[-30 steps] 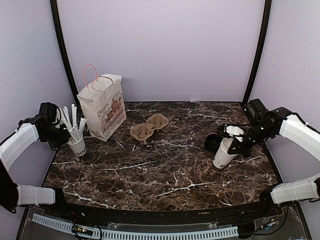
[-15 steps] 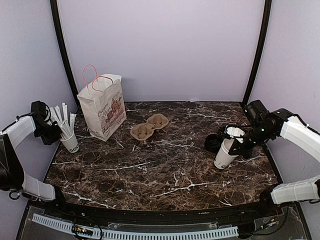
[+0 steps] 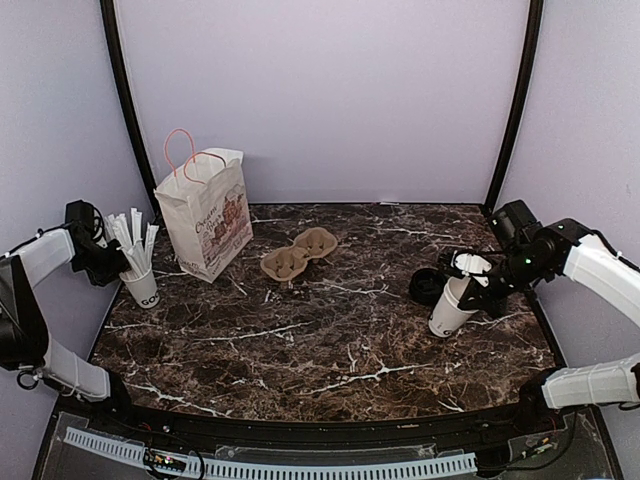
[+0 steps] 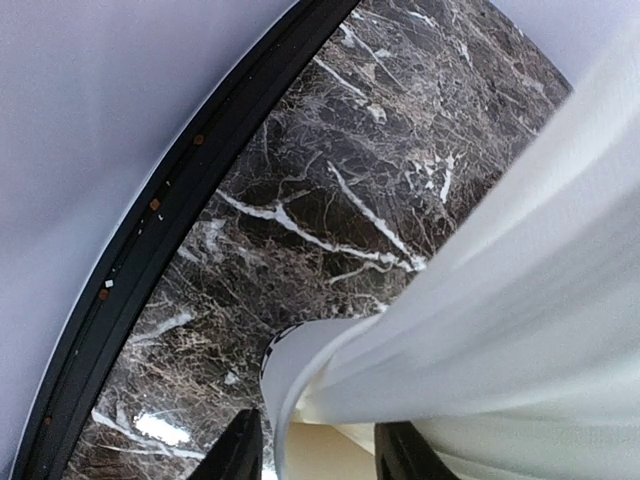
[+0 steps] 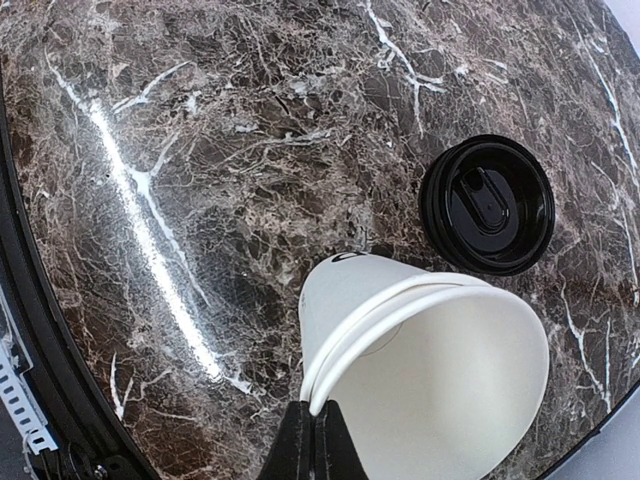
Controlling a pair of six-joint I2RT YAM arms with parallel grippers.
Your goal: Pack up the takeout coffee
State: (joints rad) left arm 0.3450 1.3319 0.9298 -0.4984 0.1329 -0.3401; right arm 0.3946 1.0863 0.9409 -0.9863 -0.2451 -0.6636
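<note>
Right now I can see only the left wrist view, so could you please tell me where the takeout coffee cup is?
Observer: The white paper cup is at the right side of the marble table, with the right fingers pinched on its rim.
Operator: Thank you. Is its lid on?
Observer: No, the black lid lies flat on the table just beside the cup.
Operator: And where is the bag, please?
Observer: The paper bag stands upright at the far left of the table.
</note>
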